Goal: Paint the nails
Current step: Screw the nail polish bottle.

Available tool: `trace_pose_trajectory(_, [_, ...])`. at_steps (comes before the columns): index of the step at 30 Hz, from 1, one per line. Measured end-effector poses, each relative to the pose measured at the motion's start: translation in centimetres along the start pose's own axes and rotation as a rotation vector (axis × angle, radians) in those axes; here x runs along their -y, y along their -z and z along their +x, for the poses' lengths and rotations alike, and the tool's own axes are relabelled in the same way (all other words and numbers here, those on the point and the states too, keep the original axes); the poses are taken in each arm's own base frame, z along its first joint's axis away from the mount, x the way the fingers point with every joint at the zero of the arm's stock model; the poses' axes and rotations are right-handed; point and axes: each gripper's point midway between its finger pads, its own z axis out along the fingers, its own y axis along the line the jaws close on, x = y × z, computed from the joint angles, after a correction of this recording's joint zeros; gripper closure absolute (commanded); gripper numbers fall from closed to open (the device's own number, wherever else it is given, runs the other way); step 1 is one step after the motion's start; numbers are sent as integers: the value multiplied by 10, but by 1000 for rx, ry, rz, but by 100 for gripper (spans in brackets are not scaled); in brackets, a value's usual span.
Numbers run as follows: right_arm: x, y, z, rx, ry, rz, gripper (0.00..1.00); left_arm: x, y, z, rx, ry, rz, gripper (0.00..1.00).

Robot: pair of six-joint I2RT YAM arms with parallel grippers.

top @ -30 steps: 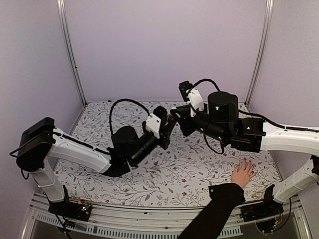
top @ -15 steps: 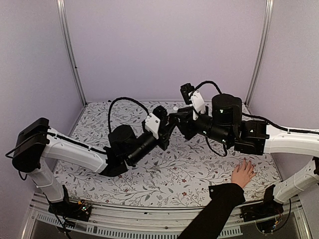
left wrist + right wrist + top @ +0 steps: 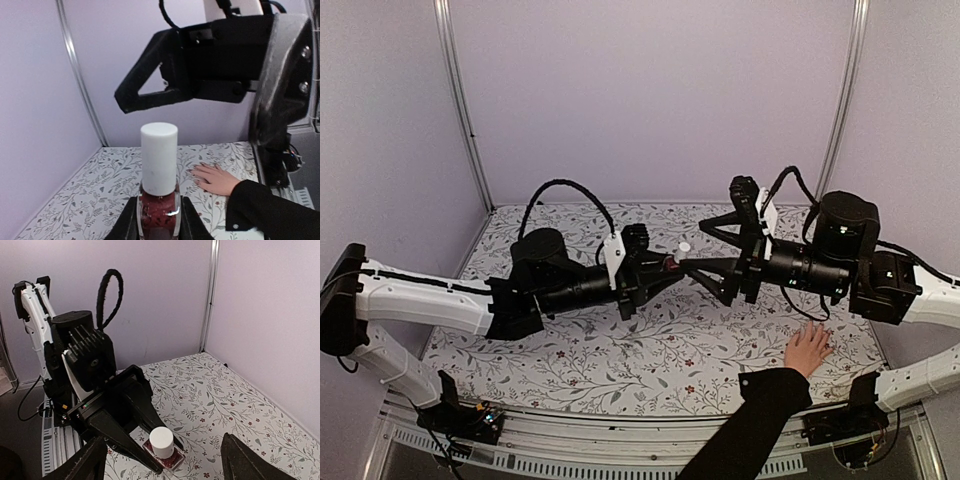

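Black fingers point(image 3: 190, 223) of left gripper point(image 3: 658, 270) clamped on body of dark-red bottle point(image 3: 159, 214), bottle upright, clear of floral table point(image 3: 650, 345); white cap point(image 3: 159, 159) on. Change over last sec: right gripper point(image 3: 698, 247), pinched shut by bottle top a sec ago, now spread wide; both arms have risen slightly and stretched out, meeting approx mid-table. Right wrist view: cap sits between the spread right fingers, no contact seen. Left wrist view: one right finger above and beyond cap, apart. Assessment: cap not removed, brush not out, no paint applied; open jaws prob. lined up for a fresh hold on cap. Nails point(image 3: 196, 173): on hand point(image 3: 807, 350) lying flat, fingers spread, at near right of table, well apart from both grippers; too small to inspect
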Motion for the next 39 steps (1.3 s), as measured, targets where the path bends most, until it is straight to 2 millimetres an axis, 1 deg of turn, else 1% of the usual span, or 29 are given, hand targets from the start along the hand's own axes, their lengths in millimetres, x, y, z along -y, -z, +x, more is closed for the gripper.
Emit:
trace_pose_trajectory(2, [-10,5,0,-5,26,-63,18,14,4,3,-14,9,116,100])
trace_pose_trajectory(5, [-27,11,6,-29,68,-163,23,29,13,6,-21,34,269,100])
trace_pose_trajectory(10, [-59,22,20,-81,134,-360,29,61,34,-1,14,89,542,100])
trace_pose_trajectory(13, [-73,27,19,-86,166,-454,31,80,44,-10,37,123,694,100])
trace_pose_trajectory(17, [-87,27,15,-84,193,-548,36,94,50,-14,49,169,826,100])
trace_pose_trajectory(21, [-97,25,17,-88,204,-619,47,103,54,-8,30,219,902,100])
trace_pose_trajectory(25, [-105,21,20,-105,206,-672,56,106,54,-6,21,245,944,100])
trace_pose_trajectory(27, [-108,19,22,-116,203,-694,66,107,55,-7,21,249,956,100])
trace_pose_trajectory(28, [-110,18,23,-119,205,-704,74,108,55,-7,21,252,961,100])
trace_pose_trajectory(30, [-112,17,24,-128,205,-720,85,109,57,-7,23,254,969,100])
trace_pose_trajectory(32, [-115,16,25,-135,202,-737,93,109,57,-8,23,255,975,100])
trace_pose_trajectory(35, [-117,16,24,-142,196,-754,100,109,58,-9,25,257,980,100])
trace_pose_trajectory(39, [-117,16,22,-142,197,-759,100,108,57,-10,36,250,972,100])
